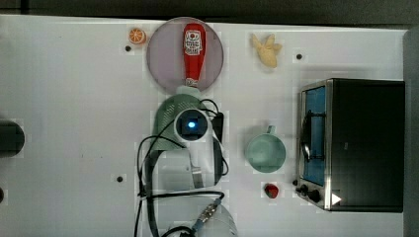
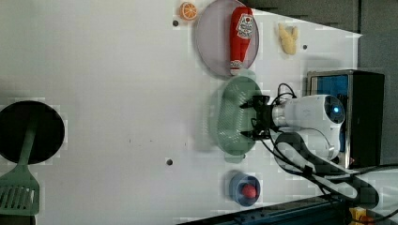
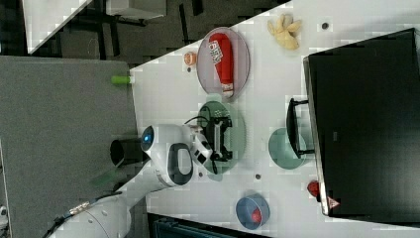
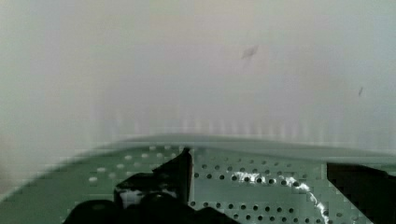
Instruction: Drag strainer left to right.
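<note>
So your black two-finger claw is spread wide and holding nothing, hanging right over the bowl of the pale mint-green oval plastic strainer with all the little holes; in the wrist view one dark fingertip sits over the perforated floor just inside the rim. The strainer itself is about mid-table, well in from every edge of the white tabletop, with one end touching or overlapping the edge of the round grey plate that sits against the far edge. If I were you I'd drop a finger inside against the wall, or pinch the rim, and keep it low so the thing slides instead of tipping. Watch the plate end, since it could catch there, and my guess is the round teal-green mug with a handle is in the drag lane toward the black and silver toaster oven, so stop short of it. Count-wise: one strainer, one mug, one plate with one red ketchup bottle lying on it, one orange slice, one yellow peeled banana toy, one small red strawberry-looking thing, one oven, and in the left view one blue bowl with a red bit in it plus one green slotted spatula on a black round pan.
</note>
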